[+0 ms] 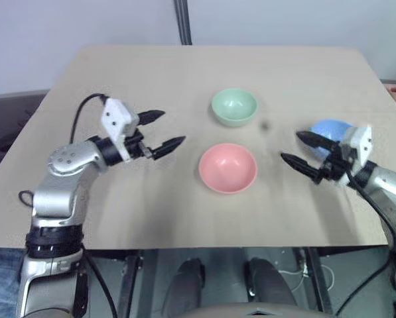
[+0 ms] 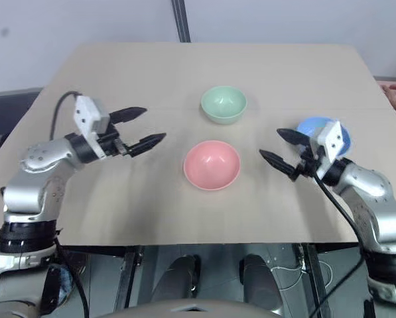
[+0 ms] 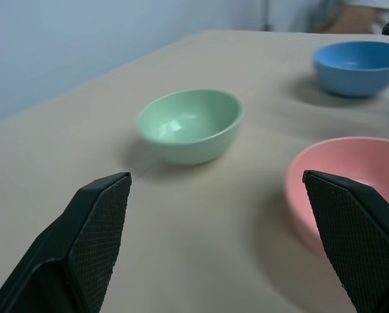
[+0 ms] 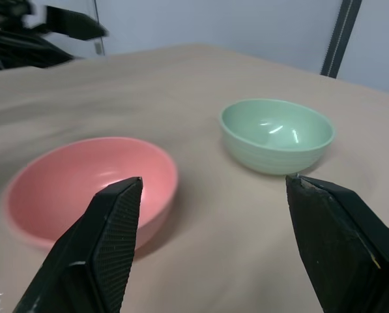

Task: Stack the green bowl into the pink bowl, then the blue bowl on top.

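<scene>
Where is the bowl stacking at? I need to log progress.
Nothing is stacked: the green bowl, pink bowl and blue bowl sit apart on the table. The left gripper and right gripper are open and empty. Both stacking steps remain.

**Both end effectors open, held level over the tabletop**

Left arm bent at the elbow, forearm reaching in from the left edge of the tabletop, wrist turned inward. Left end effector (image 1: 161, 130) spread wide, empty, two black fingers (image 3: 96, 228) pointing toward the middle. Right arm reaching in from the right edge, forearm angled inward. Right end effector (image 2: 277, 149) likewise spread, empty, fingers (image 4: 109, 235) pointing toward the left arm. Both raised above the tabletop surface, well apart, facing each other across the middle.
</scene>
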